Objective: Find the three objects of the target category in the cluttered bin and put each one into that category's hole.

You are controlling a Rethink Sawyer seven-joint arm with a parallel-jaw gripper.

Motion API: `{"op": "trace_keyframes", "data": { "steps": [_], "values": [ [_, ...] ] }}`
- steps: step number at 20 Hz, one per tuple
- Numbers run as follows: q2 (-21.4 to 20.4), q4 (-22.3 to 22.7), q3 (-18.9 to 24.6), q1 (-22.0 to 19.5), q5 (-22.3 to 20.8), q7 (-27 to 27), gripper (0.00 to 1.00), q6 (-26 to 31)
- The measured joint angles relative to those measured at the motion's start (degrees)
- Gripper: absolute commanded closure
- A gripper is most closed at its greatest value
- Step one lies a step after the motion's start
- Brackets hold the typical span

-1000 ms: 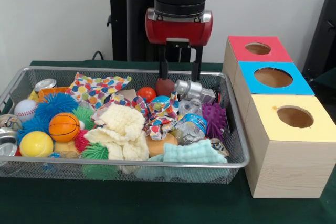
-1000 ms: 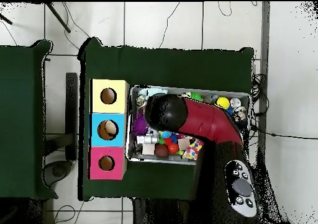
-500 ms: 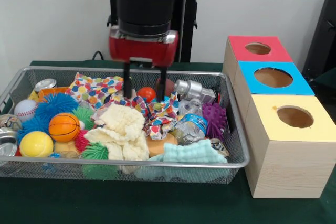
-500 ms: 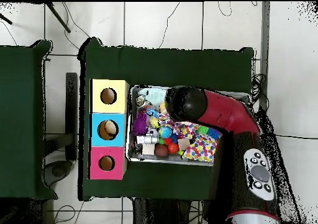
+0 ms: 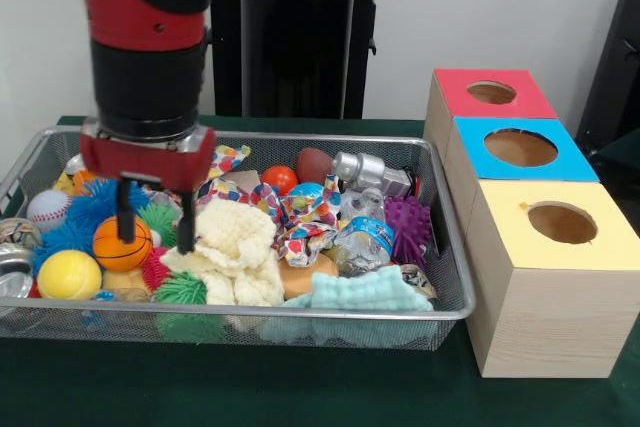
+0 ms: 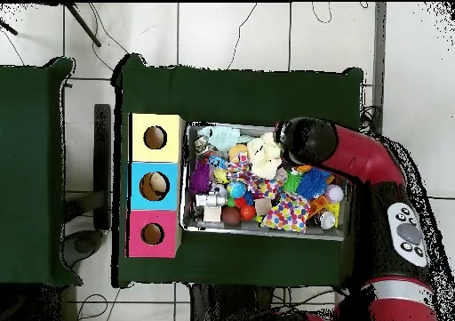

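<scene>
A: Where does the gripper [image 5: 154, 230] stand?

B: Low over the picture-left part of the bin [image 5: 300, 319], its jaws parted and empty. One finger hangs in front of the orange basketball [image 5: 121, 242]; the other sits at the edge of the pale yellow plush toy [image 5: 235, 247].

A: Is that plush one of the targets?

B: It does not look so. It lies near the middle of the bin, fluffy and heaped, beside the patterned cloth [image 5: 305, 222] and above the mint towel [image 5: 372, 292]. An orange-brown piece [image 5: 305, 275] shows just beside it, half buried; whether that is a second toy cannot be told for sure.

A: How would the plush handle?

B: Likely light and soft, so it should squash under the jaws rather than slip. A grip across the raised bulk near its top seems best; a pinch at a loose edge could slide off or drag the cloth along.

A: And the destination?

B: The red-topped hole [image 5: 491, 92] is at the far end of the wooden box [image 5: 540, 312], on the table beside the bin, well apart from the gripper.
</scene>
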Motion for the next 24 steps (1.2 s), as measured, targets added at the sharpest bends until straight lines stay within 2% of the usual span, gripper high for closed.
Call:
{"op": "trace_keyframes", "data": {
  "steps": [5, 13, 21, 24],
  "values": [
    [2.07, -0.15, 0.80, -3.18, -2.68, 0.00, 0.00, 0.00],
    [2.98, -0.02, 1.17, -3.42, -5.36, 0.00, 0.00, -0.36],
    [4.40, 0.46, 2.71, -3.42, -6.83, 0.00, 0.00, -5.73],
    [6.52, -0.28, 3.95, -3.56, -7.13, 0.00, 0.00, -7.56]
  ]
}}
